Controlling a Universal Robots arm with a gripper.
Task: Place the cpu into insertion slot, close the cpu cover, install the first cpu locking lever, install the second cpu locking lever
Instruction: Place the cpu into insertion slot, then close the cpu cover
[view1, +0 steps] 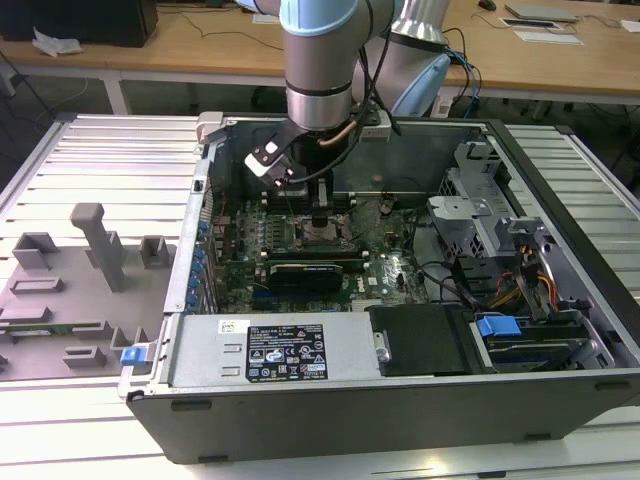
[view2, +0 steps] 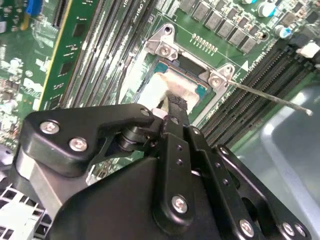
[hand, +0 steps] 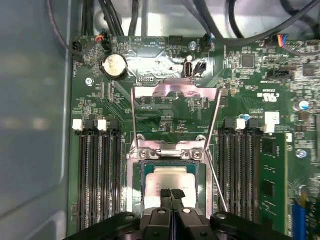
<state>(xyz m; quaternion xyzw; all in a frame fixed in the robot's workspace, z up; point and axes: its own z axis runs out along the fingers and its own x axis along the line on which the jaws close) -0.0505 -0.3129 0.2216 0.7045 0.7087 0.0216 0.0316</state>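
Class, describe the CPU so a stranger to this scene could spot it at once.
In the open black computer case, look at the green motherboard, between its two banks of long black memory slots. There a square metal-framed socket holds the small flat square chip with a pale silver top, the only plain shiny square, just under the black gripper, its jaws shut.

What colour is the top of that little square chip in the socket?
Pale silver. The cpu shows best in the first wrist view.
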